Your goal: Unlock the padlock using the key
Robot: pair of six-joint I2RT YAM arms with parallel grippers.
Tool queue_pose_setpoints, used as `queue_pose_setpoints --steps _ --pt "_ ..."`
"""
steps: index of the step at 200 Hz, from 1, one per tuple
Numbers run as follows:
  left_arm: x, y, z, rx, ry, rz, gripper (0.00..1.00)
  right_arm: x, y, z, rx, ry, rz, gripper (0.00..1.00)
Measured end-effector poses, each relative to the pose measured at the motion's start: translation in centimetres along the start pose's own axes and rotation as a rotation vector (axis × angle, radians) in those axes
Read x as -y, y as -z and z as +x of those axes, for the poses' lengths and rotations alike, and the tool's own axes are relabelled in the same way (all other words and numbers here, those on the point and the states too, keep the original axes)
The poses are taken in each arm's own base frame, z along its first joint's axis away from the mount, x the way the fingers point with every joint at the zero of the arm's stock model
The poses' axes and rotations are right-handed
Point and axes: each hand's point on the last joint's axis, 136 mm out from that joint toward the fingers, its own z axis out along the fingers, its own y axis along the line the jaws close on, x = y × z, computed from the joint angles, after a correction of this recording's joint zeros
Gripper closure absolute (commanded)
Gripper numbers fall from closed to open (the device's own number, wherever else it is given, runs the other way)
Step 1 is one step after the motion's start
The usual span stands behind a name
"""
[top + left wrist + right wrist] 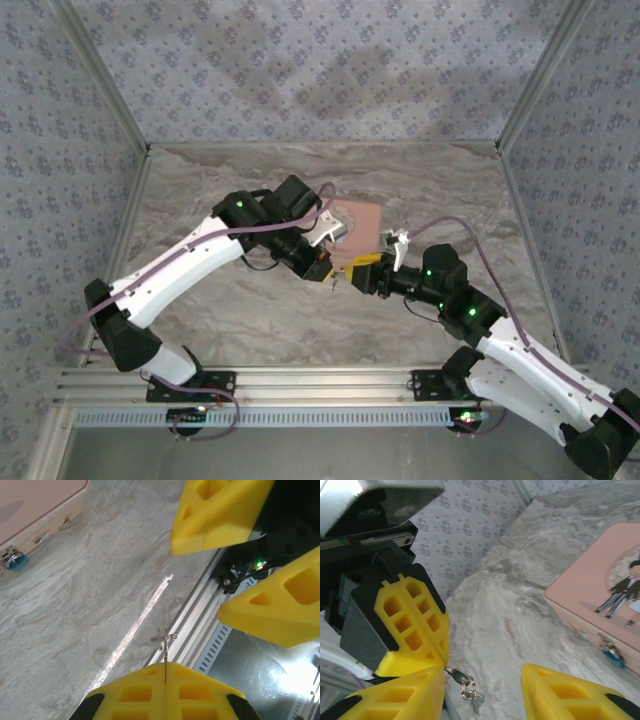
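- Top view: both arms are reaching in over the marbled worktop, and the left gripper and right gripper are meeting almost tip to tip just in front of the pink tin, which is lying flat near the middle
- Left wrist view: the left gripper's yellow jaws are clenching on the key, which is showing edge-on as a thin sliver poking out of the seam between them; the right gripper's two yellow jaws are hanging spread apart at the upper right, close to the key; the padlock is sitting low on the tin's front wall in the upper left corner, well apart from the key; an aluminium rail is running along the worktop's edge
- Right wrist view: the right gripper's jaws are standing released and grasping nothing, with a key ring and a second key dangling in the gap between them; the left gripper is pinching the key by one end just beside the right gripper's left jaw; the padlock is hanging on the tin's side wall at the far right, apart from both grippers
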Motion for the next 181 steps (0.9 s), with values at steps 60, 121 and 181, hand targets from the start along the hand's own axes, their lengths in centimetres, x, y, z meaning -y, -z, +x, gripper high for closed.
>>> queue_pose_setpoints --steps 60,121,181 --pt "3.1 2.4 -0.5 0.093 -0.053 0.140 1.00 -2.9 0.3 -0.7 0.006 0.003 -0.165 0.43" --pt "3.6 2.5 -0.7 0.107 -0.061 0.177 1.00 -4.1 0.0 -0.5 -0.020 -0.011 -0.244 0.57" --pt "3.5 3.3 -0.8 0.140 -0.062 0.176 1.00 -4.8 0.2 -0.2 -0.040 -0.009 -0.279 0.70"
